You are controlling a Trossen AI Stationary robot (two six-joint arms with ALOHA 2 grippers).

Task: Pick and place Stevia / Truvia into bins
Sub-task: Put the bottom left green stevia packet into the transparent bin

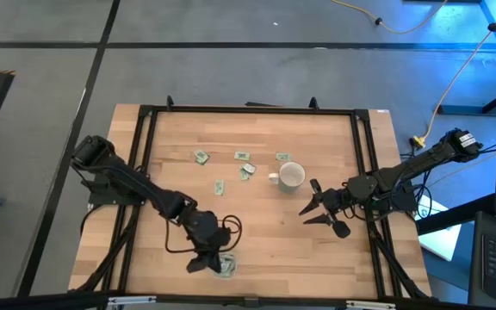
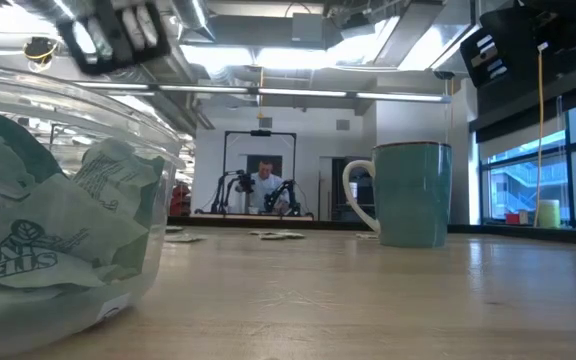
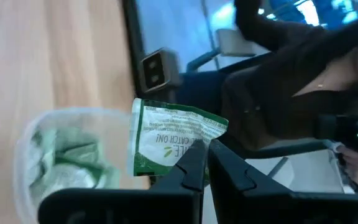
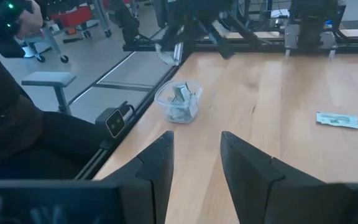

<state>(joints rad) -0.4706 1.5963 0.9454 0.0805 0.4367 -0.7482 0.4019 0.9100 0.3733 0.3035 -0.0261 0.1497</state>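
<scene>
Grey concrete floor (image 1: 257, 73) surrounds the wooden desk (image 1: 257, 220), with a yellow cable (image 1: 455, 73) trailing across it. Beyond, strip lights (image 2: 298, 93) hang from an open ceiling, tall windows (image 2: 533, 170) glow on one side, and a person (image 2: 264, 183) sits at a distant workstation.

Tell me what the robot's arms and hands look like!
Both arms are dark, nearly black, built from thin jointed links. Each ends in a hand with two flat, pointed dark fingers: the left hand and the right hand. A black cable loops beside the left arm's wrist. The right hand's fingers are stepped, matte wedges with faint pale marks on the base of one.
</scene>
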